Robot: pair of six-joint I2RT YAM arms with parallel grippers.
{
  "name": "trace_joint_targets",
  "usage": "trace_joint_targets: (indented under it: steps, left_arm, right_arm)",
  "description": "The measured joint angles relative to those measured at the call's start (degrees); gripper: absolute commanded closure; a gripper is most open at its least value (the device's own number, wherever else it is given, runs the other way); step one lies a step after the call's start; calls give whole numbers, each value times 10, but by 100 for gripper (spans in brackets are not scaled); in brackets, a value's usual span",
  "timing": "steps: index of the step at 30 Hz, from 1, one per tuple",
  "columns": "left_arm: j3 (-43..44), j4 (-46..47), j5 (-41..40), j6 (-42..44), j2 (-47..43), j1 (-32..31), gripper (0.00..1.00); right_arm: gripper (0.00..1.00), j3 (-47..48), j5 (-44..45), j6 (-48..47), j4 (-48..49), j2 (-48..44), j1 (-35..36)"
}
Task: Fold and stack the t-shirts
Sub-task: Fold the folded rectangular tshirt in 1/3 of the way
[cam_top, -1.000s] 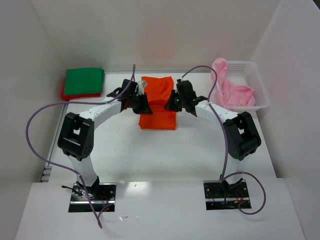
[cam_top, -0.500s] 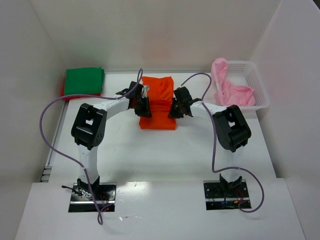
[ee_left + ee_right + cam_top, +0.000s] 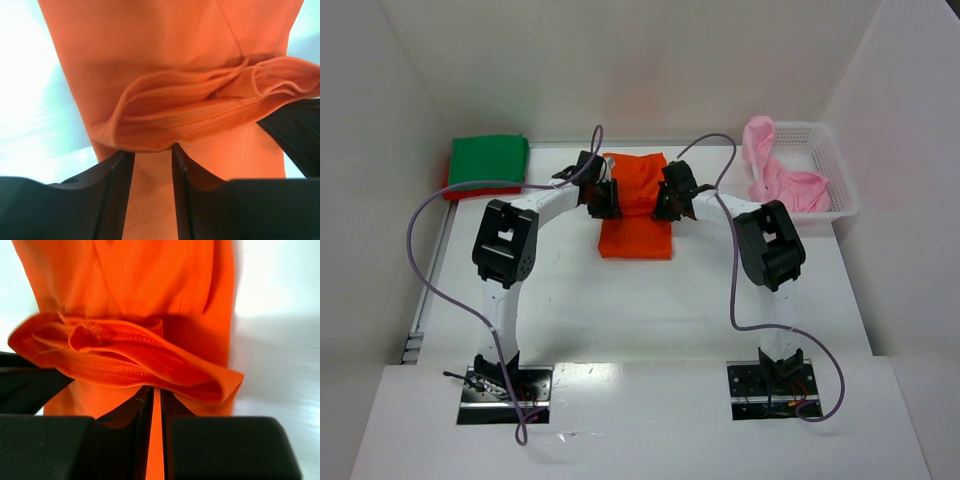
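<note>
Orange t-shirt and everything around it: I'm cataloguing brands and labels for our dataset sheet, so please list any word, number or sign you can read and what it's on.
No readable text in any view.
orange t-shirt: plain cloth with a stitched hem, no print or tag showing.
green t-shirt, pink t-shirt, white basket: no label or marking visible.
</note>
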Motion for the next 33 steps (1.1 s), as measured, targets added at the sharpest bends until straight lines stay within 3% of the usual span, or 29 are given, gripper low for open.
trace_joint_targets:
  steps: [13, 18, 22, 23, 26, 29, 33]
  left_arm:
    - [95, -4, -16, 3, 52, 7, 41]
    - [112, -6, -26, 5, 75, 14, 23]
    - [120, -6, -36, 9, 75, 16, 8]
    - [120, -7, -43, 15, 74, 17, 6]
    - [115, -11, -57, 23, 59, 18, 1]
    - [99, -15, -64, 31, 21, 24, 1]
    - [40, -13, -66, 33, -71, 33, 1]
  right_arm:
    - [81, 73, 22, -8, 1, 34, -33]
    - [73, 78, 22, -15, 2, 44, -46]
    - [59, 85, 19, -20, 2, 50, -57]
    - [43, 85, 20, -23, 3, 50, -60]
    - [18, 71, 23, -33, 9, 31, -71]
    - [2, 46, 27, -44, 9, -18, -79]
    - [0, 1, 21, -53, 19, -119, -85]
